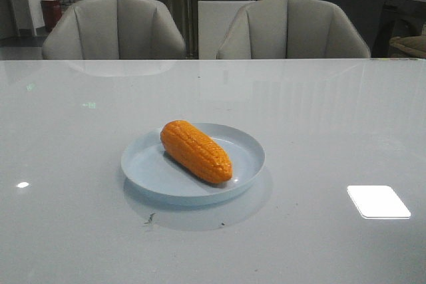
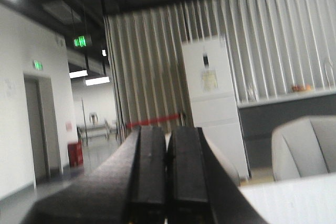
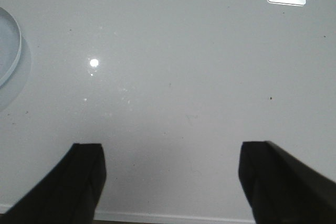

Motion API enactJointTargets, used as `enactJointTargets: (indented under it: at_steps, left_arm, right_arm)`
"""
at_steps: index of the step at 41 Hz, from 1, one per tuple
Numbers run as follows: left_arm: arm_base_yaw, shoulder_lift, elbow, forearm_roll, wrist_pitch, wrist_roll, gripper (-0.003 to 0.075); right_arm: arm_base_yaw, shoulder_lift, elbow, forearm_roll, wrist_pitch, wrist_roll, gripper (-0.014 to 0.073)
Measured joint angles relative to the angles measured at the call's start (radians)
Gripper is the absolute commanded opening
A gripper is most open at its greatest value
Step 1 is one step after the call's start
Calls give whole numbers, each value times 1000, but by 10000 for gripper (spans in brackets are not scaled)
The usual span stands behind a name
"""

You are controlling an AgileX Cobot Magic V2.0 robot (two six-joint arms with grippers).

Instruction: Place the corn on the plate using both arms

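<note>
An orange corn [image 1: 196, 151] lies diagonally on the pale blue plate [image 1: 146, 164] in the middle of the table in the front view. Neither arm shows in that view. In the left wrist view my left gripper [image 2: 167, 145] is shut with nothing between its black fingers and points level at the room beyond the table. In the right wrist view my right gripper [image 3: 170, 153] is open over bare table, its fingers wide apart, and only the plate's rim [image 3: 11, 51] shows at the frame's edge. The corn is out of both wrist views.
Two grey chairs [image 1: 113, 28] [image 1: 293, 28] stand behind the table's far edge. The glossy grey table [image 1: 333, 131] carries a flat white rectangular pad at the front right. The table's near edge [image 3: 168, 217] runs just under the right gripper.
</note>
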Motion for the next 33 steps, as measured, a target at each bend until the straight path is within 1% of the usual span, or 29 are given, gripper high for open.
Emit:
enactJointTargets:
  at_steps: [2,6,11,18,23,33]
  left_arm:
    - [0,0,0,0,2,0,94]
    - [0,0,0,0,67,0,94]
    - [0,0,0,-8,165,0,94]
    - [0,0,0,-64,311,0,94]
    - [0,0,0,-88,387,0,94]
    - [0,0,0,-101,397,0,94]
  right_arm:
    - [0,-1,0,0,0,0,622]
    - [0,-1,0,0,0,0,622]
    - [0,-1,0,0,0,0,622]
    - [0,-1,0,0,0,0,622]
    - [0,-1,0,0,0,0,622]
    - [0,-1,0,0,0,0,622]
